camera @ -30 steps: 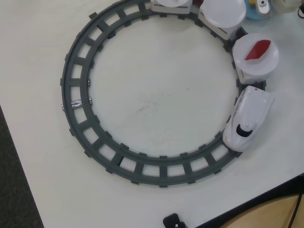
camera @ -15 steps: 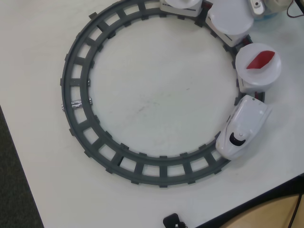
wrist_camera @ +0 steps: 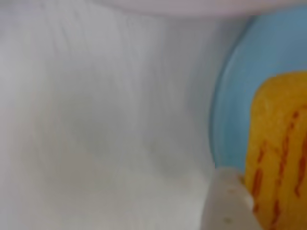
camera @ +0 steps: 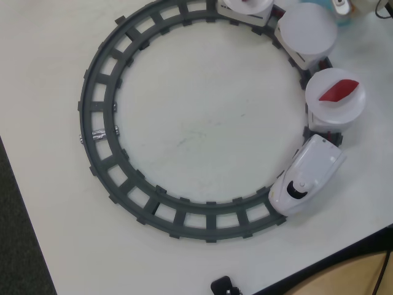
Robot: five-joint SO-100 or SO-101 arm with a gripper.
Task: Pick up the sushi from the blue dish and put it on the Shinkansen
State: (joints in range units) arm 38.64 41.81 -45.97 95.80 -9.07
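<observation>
While the wrist view is filled with a very close, blurred look at the sushi (wrist_camera: 280,148) on the blue dish (wrist_camera: 232,110), the step in hand is judged to be the grasp itself. A pale shape at the bottom edge, touching the near-left side of the sushi, is taken for one finger (wrist_camera: 225,203) of the gripper; the other finger is not seen, so it cannot be told whether the jaws stand wide, narrow or closed on the piece. For the step to be done well, the oblong should be taken across its short sides and centred between the fingers, and nothing should be lifted until both pads are felt to be seated, since the ridged top may slip. In the overhead view only a bit of the arm is shown, at the top right corner, and the sushi is not; the Shinkansen (camera: 307,175) is seen on the track (camera: 101,123) at lower right, with a red piece (camera: 338,90) on the plate (camera: 334,107) behind it and an empty plate (camera: 306,31) further back.
</observation>
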